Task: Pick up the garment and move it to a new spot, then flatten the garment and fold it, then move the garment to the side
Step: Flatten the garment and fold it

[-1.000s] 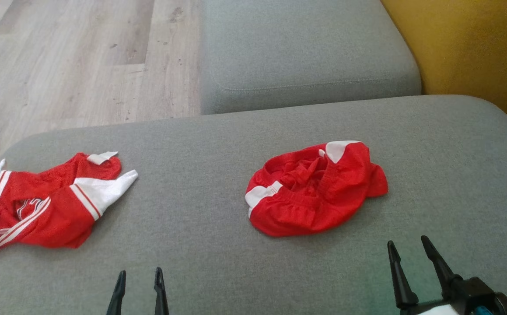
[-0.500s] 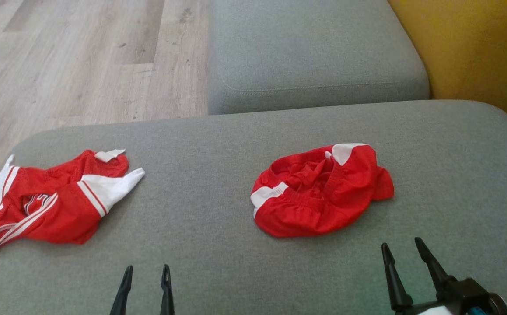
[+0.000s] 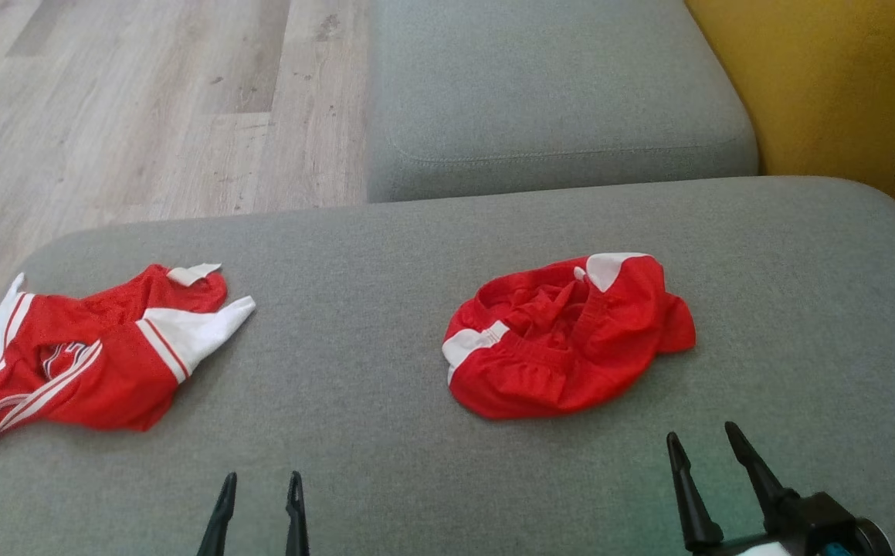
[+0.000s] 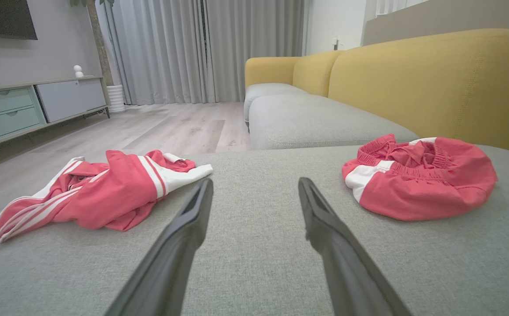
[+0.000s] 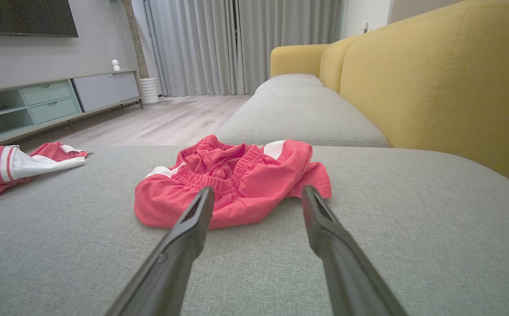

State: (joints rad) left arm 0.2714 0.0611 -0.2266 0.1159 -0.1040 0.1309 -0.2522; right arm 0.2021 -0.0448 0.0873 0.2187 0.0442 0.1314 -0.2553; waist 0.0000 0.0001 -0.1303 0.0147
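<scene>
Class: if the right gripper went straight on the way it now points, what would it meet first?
The right gripper would probably meet the bunched red shorts lying on the grey cushion; depth is unclear.

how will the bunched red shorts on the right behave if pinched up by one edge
Likely floppy: the red shorts lie crumpled in soft folds, so they would probably drape and unfurl from one pinch. Probably light, as the thin fabric barely dents the grey cushion. The gathered waistband may give a thicker, surer hold.

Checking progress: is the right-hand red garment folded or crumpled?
Crumpled: the red garment lies in a rounded, wrinkled heap, not flat or folded.
</scene>
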